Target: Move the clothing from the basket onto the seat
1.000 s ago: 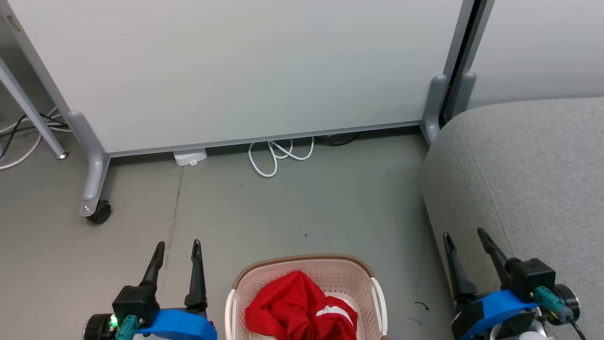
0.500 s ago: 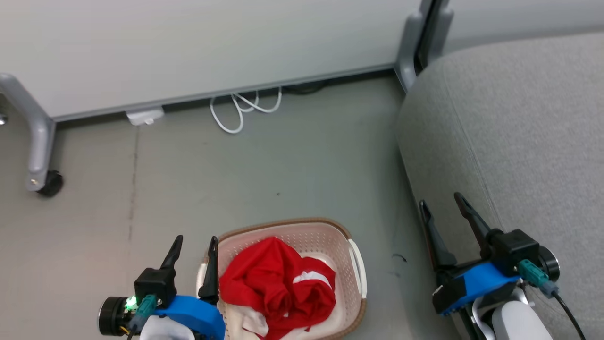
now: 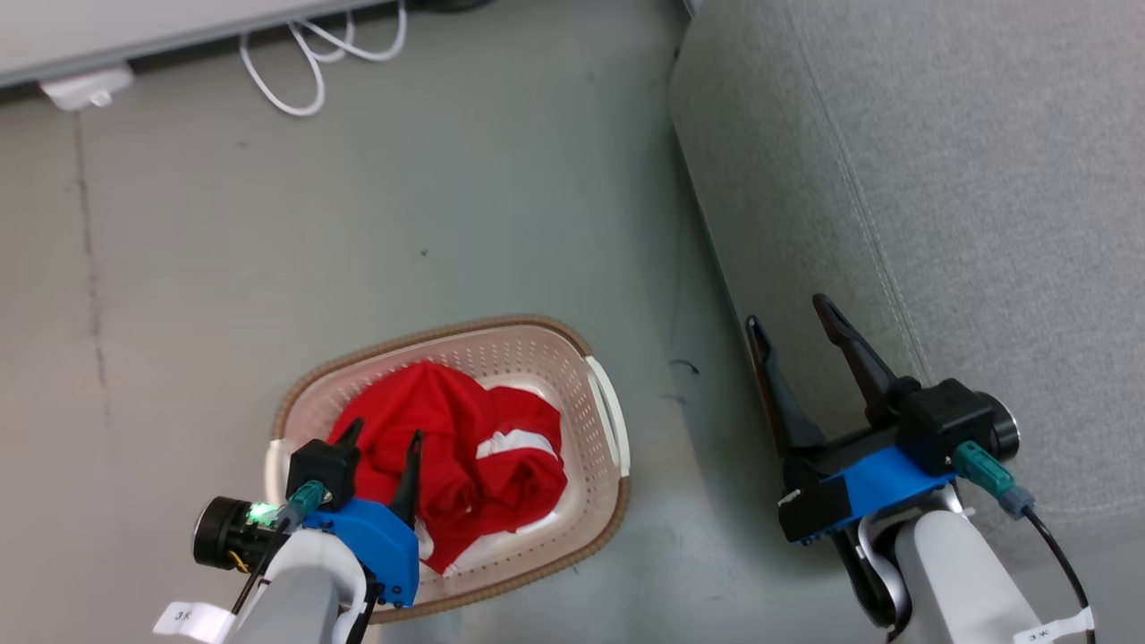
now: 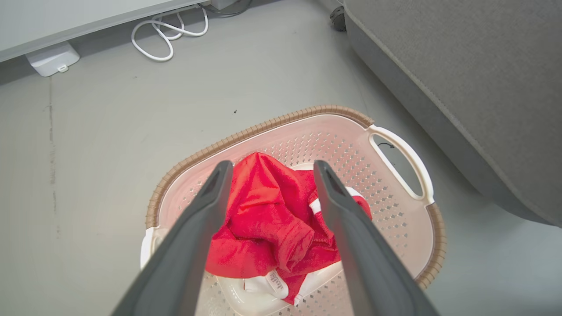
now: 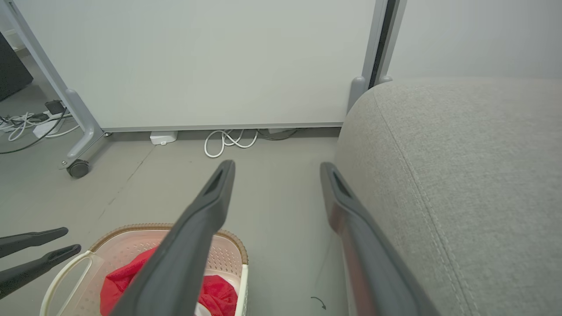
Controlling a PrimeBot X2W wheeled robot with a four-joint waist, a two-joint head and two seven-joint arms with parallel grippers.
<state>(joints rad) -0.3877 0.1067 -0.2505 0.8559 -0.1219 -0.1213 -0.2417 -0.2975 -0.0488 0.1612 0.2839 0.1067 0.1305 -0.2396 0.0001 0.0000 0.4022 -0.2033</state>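
Nearest, the left end effector [image 3: 383, 434]: spread wide, pinching nothing, poised over the clothing [image 3: 465, 447], all of it heaped inside the basket [image 3: 429, 329] on the floor. Off to the right, the right end effector [image 3: 789, 313]: likewise spread and empty, hanging beside the edge of the seat [image 3: 939, 179]. Farther on, nothing red on that seat. By the look of it, no transfer done; grasp, lift and carry all to come. Against half a second earlier: view tipped downward, left end effector now over the heap instead of at the basket's rim.
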